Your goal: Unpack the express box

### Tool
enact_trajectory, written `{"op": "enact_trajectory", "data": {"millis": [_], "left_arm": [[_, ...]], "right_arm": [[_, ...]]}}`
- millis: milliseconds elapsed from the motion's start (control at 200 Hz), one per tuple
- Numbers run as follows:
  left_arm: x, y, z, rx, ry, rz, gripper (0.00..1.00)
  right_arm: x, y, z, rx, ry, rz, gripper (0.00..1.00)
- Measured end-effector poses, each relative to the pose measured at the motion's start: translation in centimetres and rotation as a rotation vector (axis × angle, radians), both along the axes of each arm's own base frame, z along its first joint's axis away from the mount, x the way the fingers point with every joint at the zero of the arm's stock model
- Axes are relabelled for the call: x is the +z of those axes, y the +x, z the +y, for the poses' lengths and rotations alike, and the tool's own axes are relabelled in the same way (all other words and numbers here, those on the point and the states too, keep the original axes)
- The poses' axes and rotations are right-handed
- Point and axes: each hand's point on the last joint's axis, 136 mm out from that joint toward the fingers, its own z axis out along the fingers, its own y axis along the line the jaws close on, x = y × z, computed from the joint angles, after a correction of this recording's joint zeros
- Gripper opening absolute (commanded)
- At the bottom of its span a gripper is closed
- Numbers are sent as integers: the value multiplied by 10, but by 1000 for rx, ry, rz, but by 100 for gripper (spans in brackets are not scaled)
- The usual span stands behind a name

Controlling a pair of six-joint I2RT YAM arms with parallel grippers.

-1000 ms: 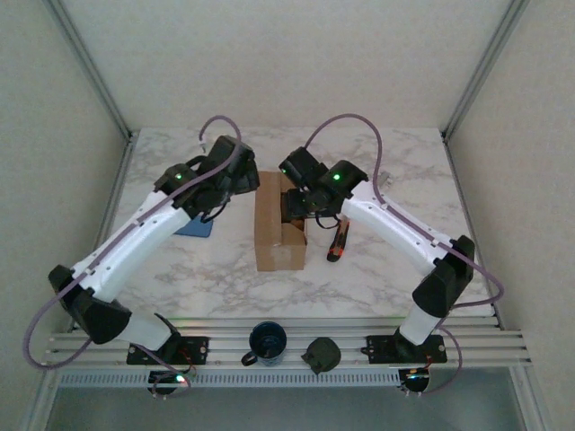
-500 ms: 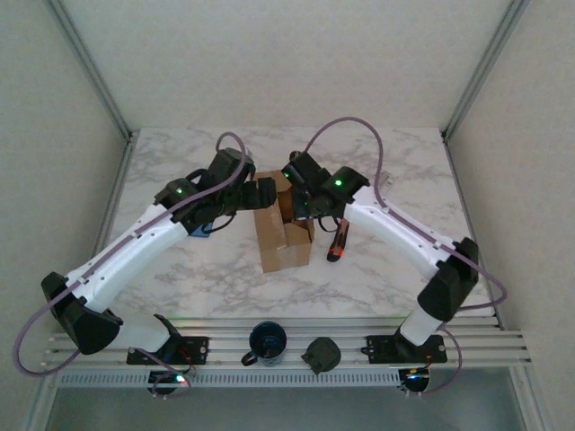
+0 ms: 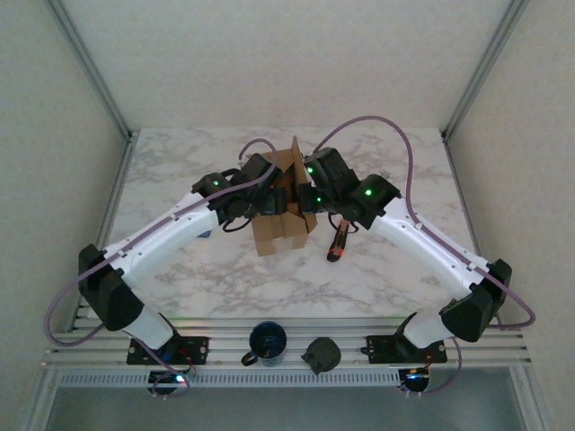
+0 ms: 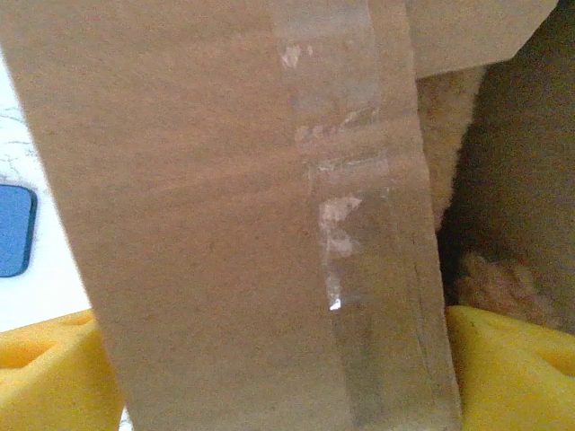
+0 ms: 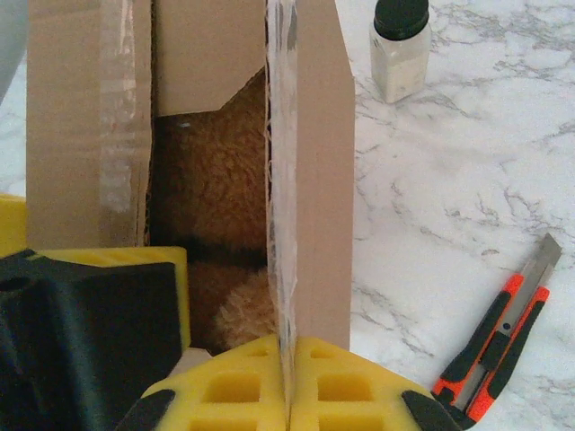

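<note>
The right gripper (image 5: pixel 287 382) is clamped on the thin edge of a raised top flap (image 5: pixel 310 162) of the express box (image 3: pixel 274 235). Its yellow foam pads (image 5: pixel 314 355) press together, and the cardboard stands upright between them. The left gripper (image 4: pixel 278 377) is spread wide at the opposite flap (image 4: pixel 234 206), with a yellow pad showing at each side of the taped cardboard face. Whether those pads actually bear on the flap is hard to judge from so close. Between the two flaps the carton is open, and brown plush fur (image 5: pixel 211 197) shows inside it. Seen from above, the box stands at the middle of the marble table (image 3: pixel 180 162) with one flap tilted up at its far end, and the two arms reach in from left and right to meet over it. An orange-and-black utility knife (image 5: pixel 499 332) lies on the table just right of the box. In the right wrist view, a small white bottle with a black cap (image 5: pixel 400 45) stands on the marble beyond the held flap. A flat blue object (image 4: pixel 13 229) lies on the table left of the box. A dark blue cup (image 3: pixel 268 341) and a black object (image 3: pixel 321 354) rest at the near edge between the arm bases, well apart from the carton.
</note>
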Motion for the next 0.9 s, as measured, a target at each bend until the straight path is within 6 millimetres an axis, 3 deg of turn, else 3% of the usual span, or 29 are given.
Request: {"op": "enact_trajectory", "data": {"millis": [175, 426, 896], "left_arm": [[-7, 3, 4, 38, 60, 13, 84], [-7, 8, 8, 78, 123, 7, 70], [16, 11, 17, 115, 155, -83, 80]], "right_arm": [[-3, 0, 5, 11, 2, 5, 0], [-17, 7, 9, -8, -49, 18, 0], [-22, 16, 13, -39, -79, 32, 0]]}}
